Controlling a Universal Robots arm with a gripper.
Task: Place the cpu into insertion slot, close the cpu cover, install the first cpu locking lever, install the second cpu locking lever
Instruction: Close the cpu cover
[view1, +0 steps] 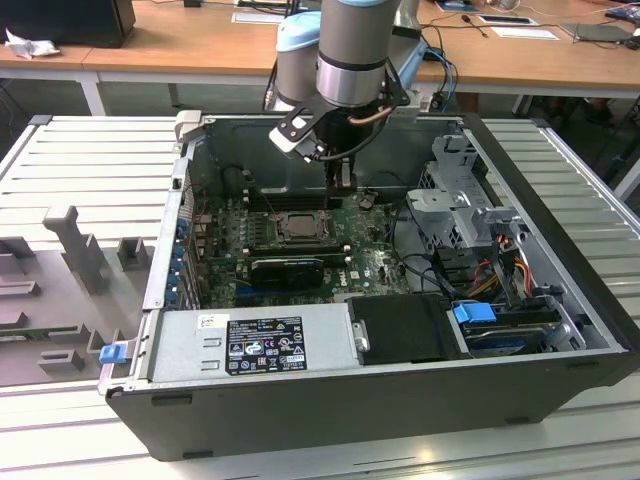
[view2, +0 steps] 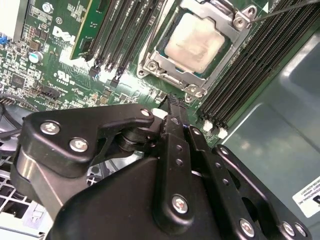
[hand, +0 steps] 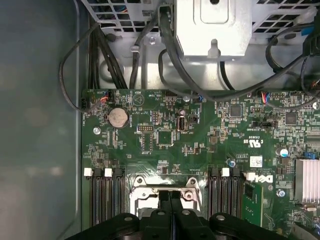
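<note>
Gripper pinched tight on nothing, its tips poised just short of the insertion slot, where the cpu already sits with the cpu cover looking closed over it, while past the slot a thin lever rod seems unlatched, memory slots flanking either side, nothing in the way.

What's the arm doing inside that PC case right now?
The Universal Robots arm is reaching into the open computer case. Its gripper is shut with nothing between the fingers, and it hangs just beside the processor socket area of the motherboard. The cpu is already seated there. The cpu cover lies down around it, with its window framing the chip. I can't tell whether the locking levers are latched.
</note>
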